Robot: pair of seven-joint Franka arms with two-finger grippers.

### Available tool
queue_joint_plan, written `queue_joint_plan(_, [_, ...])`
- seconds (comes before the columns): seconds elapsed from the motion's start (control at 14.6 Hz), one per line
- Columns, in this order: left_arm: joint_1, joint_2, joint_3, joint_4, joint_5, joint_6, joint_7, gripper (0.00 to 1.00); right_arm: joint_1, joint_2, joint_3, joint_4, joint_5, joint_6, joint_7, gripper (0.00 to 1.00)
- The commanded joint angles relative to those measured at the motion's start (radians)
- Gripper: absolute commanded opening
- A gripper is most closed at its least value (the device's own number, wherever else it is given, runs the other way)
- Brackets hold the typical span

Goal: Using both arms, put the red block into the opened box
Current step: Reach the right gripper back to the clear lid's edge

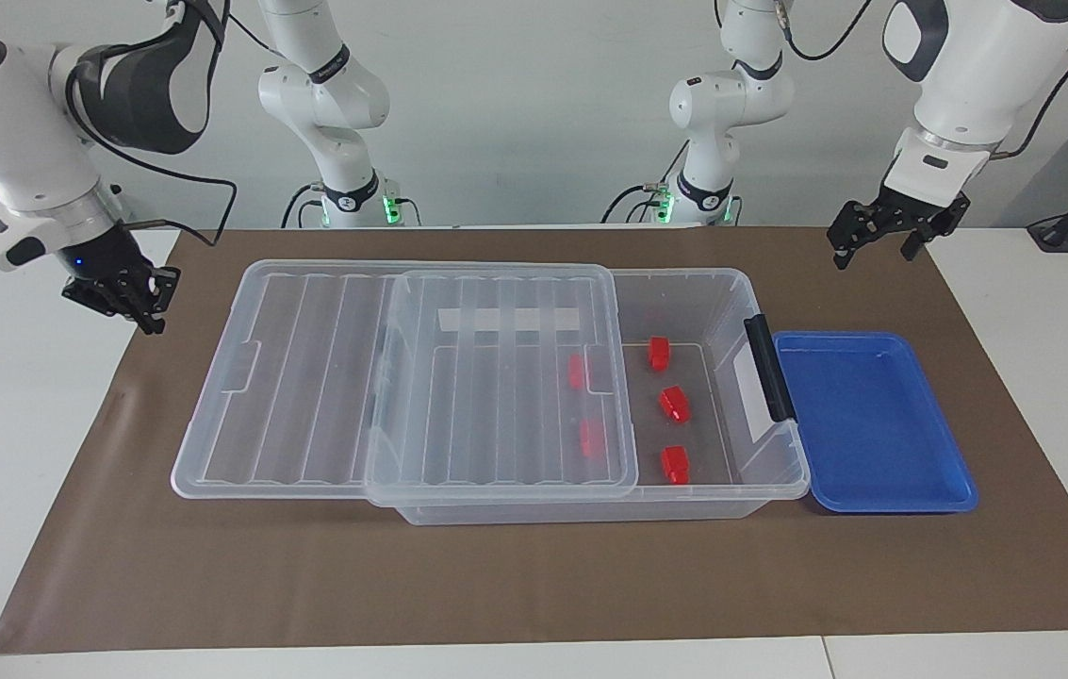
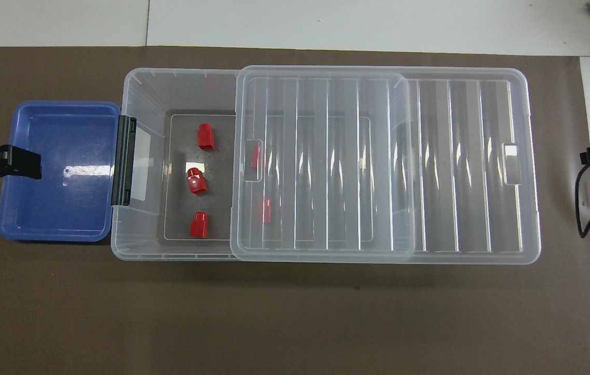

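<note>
Several red blocks lie in the clear box (image 1: 684,275) (image 2: 180,73). Three are in its uncovered end, such as the red block (image 1: 674,404) (image 2: 197,181). Others show through the ribbed lid (image 1: 307,377) (image 2: 456,166), which is slid half off toward the right arm's end. My left gripper (image 1: 873,250) (image 2: 34,164) hangs open and empty over the blue tray's outer edge. My right gripper (image 1: 142,306) (image 2: 586,156) is shut on nothing, over the mat's edge beside the lid.
A shallow blue tray (image 1: 873,424) (image 2: 55,208) lies against the box's end with the black clip (image 1: 767,368) (image 2: 124,160), toward the left arm's end. A brown mat (image 1: 496,585) covers the table under everything.
</note>
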Motion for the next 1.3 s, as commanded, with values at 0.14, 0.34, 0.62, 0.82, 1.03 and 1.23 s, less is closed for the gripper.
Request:
queue_joint_plan(0.14, [-0.012,-0.027,0.011,-0.031,0.009,0.018,0.008,1.00,-0.027,0.107,0.012,-0.003,0.077,0.150,-0.121,0.00])
queue_joint_plan(0.34, [-0.006,-0.026,0.011,-0.029,0.009,0.021,0.011,1.00,-0.015,0.126,0.012,-0.003,0.142,0.162,-0.123,0.00])
queue_joint_plan(0.62, [-0.017,-0.023,0.020,-0.023,0.007,0.021,0.008,1.00,-0.003,0.134,0.015,-0.005,0.157,0.162,-0.117,0.00])
queue_joint_plan(0.82, [-0.093,-0.023,0.092,-0.023,0.007,0.022,0.009,1.00,0.022,0.141,0.015,-0.003,0.162,0.167,-0.103,0.00])
queue_joint_plan(1.03, [-0.158,-0.026,0.161,-0.022,0.007,0.022,0.011,1.00,0.050,0.141,0.014,-0.003,0.162,0.176,-0.074,0.00])
queue_joint_plan(1.23, [-0.158,-0.026,0.161,-0.020,0.007,0.022,0.009,1.00,0.082,0.143,0.015,-0.003,0.162,0.179,-0.031,0.00])
